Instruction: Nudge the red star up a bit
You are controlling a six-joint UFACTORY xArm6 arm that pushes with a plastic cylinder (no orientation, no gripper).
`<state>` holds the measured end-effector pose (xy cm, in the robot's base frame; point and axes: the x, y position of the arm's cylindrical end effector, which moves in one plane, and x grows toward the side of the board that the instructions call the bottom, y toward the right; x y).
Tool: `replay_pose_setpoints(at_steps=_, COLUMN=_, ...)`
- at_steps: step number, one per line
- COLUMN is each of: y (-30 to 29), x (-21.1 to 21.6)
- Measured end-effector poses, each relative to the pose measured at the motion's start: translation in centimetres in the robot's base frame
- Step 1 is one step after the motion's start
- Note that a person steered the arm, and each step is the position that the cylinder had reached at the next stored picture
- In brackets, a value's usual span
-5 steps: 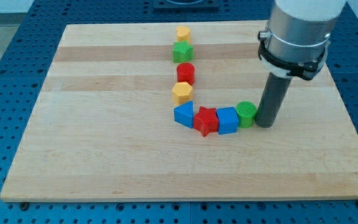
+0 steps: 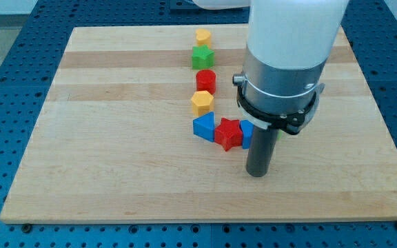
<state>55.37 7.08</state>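
While my tip (image 2: pixel 256 173) sits below-right, red star (image 2: pixel 229 133) glossy, flat, no end effector.

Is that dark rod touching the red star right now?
No. My tip rests on the bare board toward the view's bottom right of the red star, with a strip of wood showing between them.
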Motion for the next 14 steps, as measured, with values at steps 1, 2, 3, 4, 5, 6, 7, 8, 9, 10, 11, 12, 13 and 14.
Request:
replay_pose_setpoints(at_steps=1, y=-0.9, x=0.0)
replay_pose_setpoints(at_steps=2, y=-3.2, x=0.1)
replay_pose_setpoints(at_steps=3, y=-3.7, x=0.1)
replay_pose_setpoints(at_steps=4, y=-3.1, x=-1.7)
replay_pose_setpoints(at_steps=5, y=-2.6, x=-3.6)
replay_pose_setpoints(at_steps=6, y=-2.6, x=-3.6)
replay_pose_setpoints(at_steps=7, y=-2.6, x=-4.1)
replay_pose_setpoints(at_steps=8, y=-2.6, x=-4.2)
replay_pose_setpoints(at_steps=9, y=-2.8, x=-2.4)
replay_pose_setpoints(at_steps=10, y=-3.9, x=-1.4)
replay_pose_setpoints(at_steps=11, y=-4.8, x=-1.4)
replay_pose_setpoints(at_steps=12, y=-4.8, x=-1.8)
replay_pose_setpoints(at_steps=13, y=-4.8, x=-2.6)
replay_pose_setpoints(at_steps=14, y=-4.8, x=-2.6)
